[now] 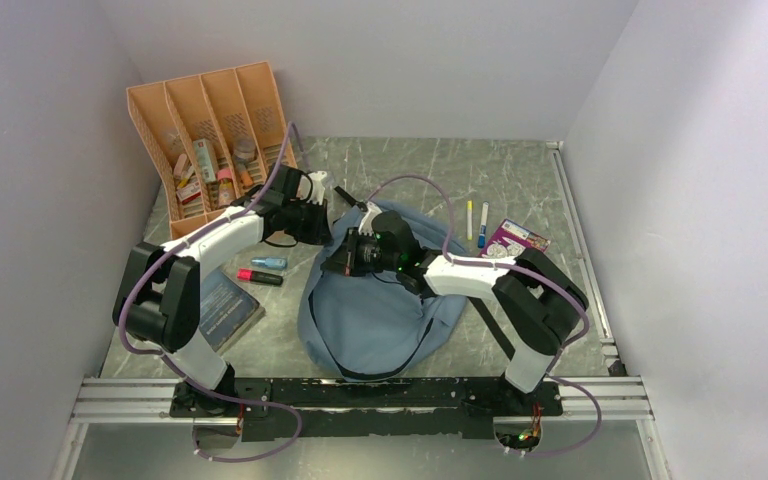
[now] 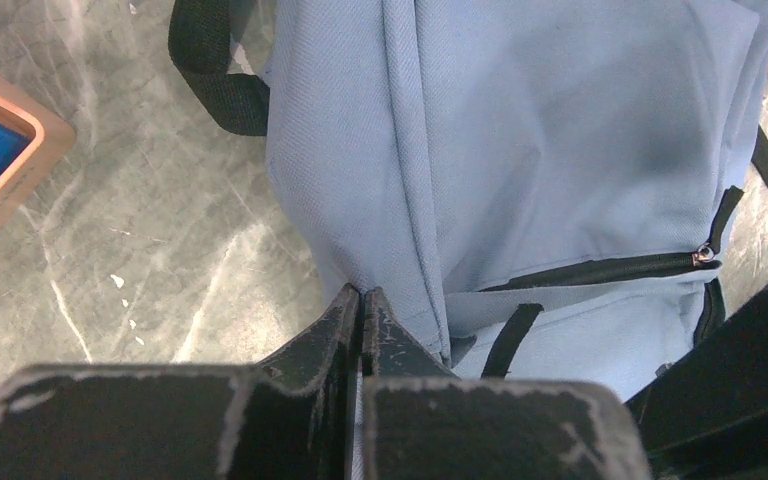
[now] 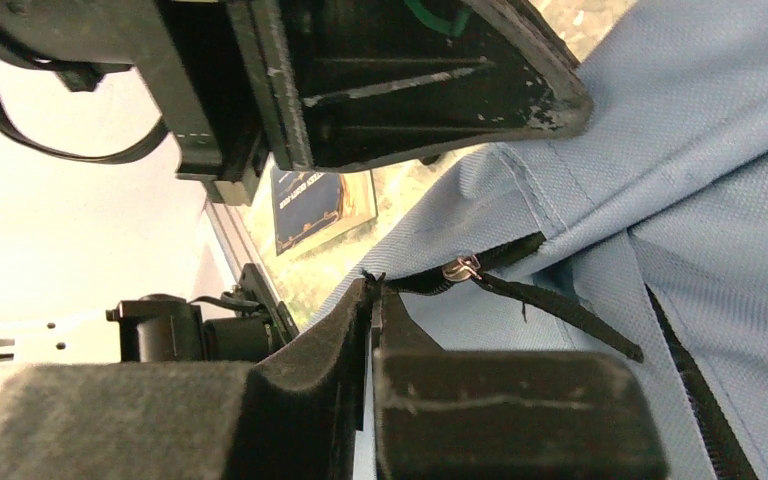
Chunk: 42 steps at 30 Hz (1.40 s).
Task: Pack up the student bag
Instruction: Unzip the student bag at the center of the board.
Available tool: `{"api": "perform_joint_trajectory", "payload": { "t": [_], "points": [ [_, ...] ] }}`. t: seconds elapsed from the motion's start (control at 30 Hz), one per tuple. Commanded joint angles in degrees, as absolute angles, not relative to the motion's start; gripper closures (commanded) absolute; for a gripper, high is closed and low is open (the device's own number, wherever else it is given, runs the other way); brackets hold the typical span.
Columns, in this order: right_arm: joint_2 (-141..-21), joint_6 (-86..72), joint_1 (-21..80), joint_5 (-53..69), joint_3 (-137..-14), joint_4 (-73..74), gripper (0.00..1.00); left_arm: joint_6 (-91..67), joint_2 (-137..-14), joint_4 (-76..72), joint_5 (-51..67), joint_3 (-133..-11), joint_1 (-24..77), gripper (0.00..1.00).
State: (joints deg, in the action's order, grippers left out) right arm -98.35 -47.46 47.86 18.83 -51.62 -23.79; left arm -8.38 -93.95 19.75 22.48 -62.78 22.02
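Observation:
The student bag [image 1: 380, 315] is a grey-blue backpack lying flat mid-table with black straps. My left gripper [image 1: 326, 218] is at the bag's far left edge; in the left wrist view it [image 2: 362, 292] is shut on a fold of the bag's fabric [image 2: 520, 140], next to a dark zipper [image 2: 610, 270]. My right gripper [image 1: 344, 260] sits just below it, over the bag's upper left part. In the right wrist view it [image 3: 372, 286] is shut on the bag's edge at the end of a zipper, close to the metal zipper pull [image 3: 460, 267].
A peach desk organiser [image 1: 210, 130] with several small items stands at the back left. A dark book [image 1: 225, 310], a pink highlighter [image 1: 258, 276] and a blue marker [image 1: 270, 263] lie left of the bag. Two pens [image 1: 475, 220] and a purple booklet [image 1: 516, 238] lie to its right.

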Motion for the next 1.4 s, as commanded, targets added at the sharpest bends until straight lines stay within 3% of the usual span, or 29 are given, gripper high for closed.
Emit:
{"api": "perform_joint_trajectory", "payload": {
  "t": [0.0,0.4,0.67,1.03,1.37],
  "points": [
    [-96.80,-45.98,48.43,22.20,-51.43,-30.17,0.94,-8.15,-92.64,20.10,23.64,-62.26,21.53,0.95],
    [-99.14,-46.85,48.43,23.66,-52.25,-32.17,0.81,-8.02,-92.81,20.13,23.88,-62.20,21.49,0.95],
    [-99.56,-46.66,48.52,23.37,-52.03,-32.21,1.00,-8.03,-92.90,20.20,23.90,-62.30,21.53,0.95],
    [-99.43,-44.24,48.60,23.39,-52.20,-31.09,1.00,-8.14,-93.07,20.21,23.72,-62.31,21.53,0.95],
    [-99.93,-34.79,51.15,31.17,-55.30,-29.87,1.00,-8.41,-93.52,20.21,24.13,-62.40,20.94,0.95]
  ]
}}
